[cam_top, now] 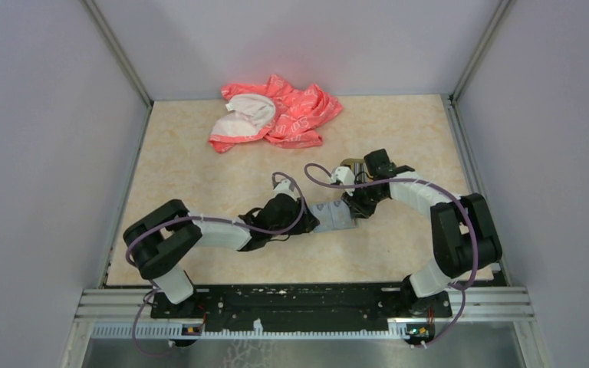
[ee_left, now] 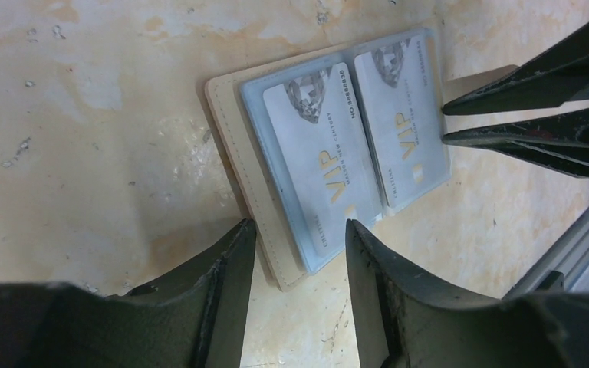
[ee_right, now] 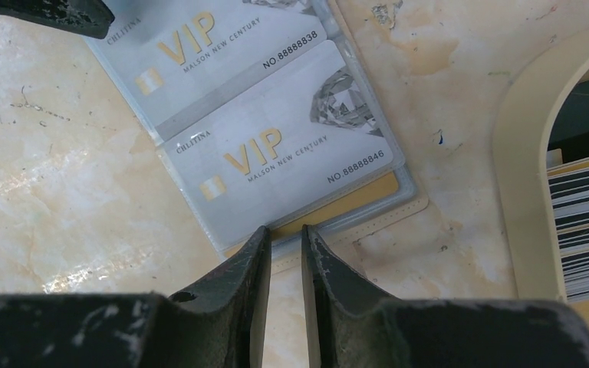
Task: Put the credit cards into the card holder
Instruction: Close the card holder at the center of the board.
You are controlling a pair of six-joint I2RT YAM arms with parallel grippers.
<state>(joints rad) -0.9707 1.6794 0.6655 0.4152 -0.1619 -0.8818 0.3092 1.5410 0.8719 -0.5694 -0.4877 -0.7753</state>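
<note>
The card holder point(ee_left: 232, 142) lies opened flat on the bench point(cam_top: 199, 169), between the two arms and a little right of centre in the overhead view. Its clear sleeves point(ee_left: 255, 115) face up, and two silver VIP cards point(ee_left: 318, 157) sit side by side inside them, with a gold card edge showing beneath one.

The left gripper point(ee_left: 299, 226) hangs at one short end of the holder. Its jaws are moderately wide and straddle the near corner, with nothing held between them. The right gripper point(ee_right: 285, 230) is at the opposite end, fingertips right at the stitched beige edge. Its jaws are narrowed to a thin slit, and nothing can be seen pinched in it.

Just beside the holder, on the right arm's side, stands a tan tray point(ee_right: 518, 153) holding a stack of cards point(ee_right: 587, 230) seen edge-on as dark and pale stripes. A crumpled pink cloth point(cam_top: 276, 115) lies at the far end of the bench, well apart.
</note>
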